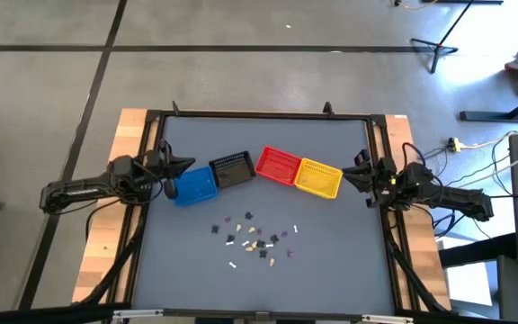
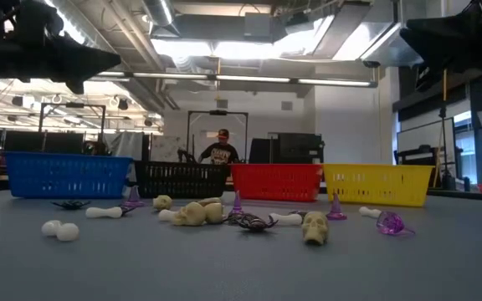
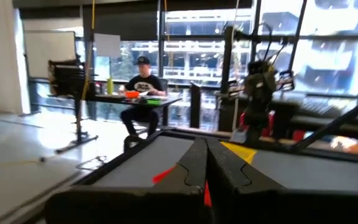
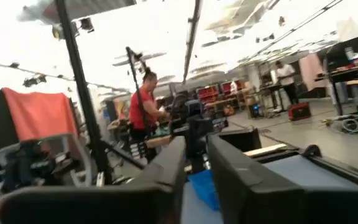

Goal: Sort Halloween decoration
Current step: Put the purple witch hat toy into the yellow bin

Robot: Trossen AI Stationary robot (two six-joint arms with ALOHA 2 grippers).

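Item: Halloween decoration (image 1: 253,238) (loose cluster) | lies inward, between both arms | left pincer (image 1: 187,165) clenched empty | right pincer (image 1: 349,171) slightly parted, empty | neither arm clearly nearer

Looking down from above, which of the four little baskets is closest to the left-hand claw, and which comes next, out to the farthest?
From the left gripper:
1. Blue basket, right beside it.
2. Black basket, next along the row.
3. Red basket, past the middle.
4. Yellow basket, at the far end, near the right arm.
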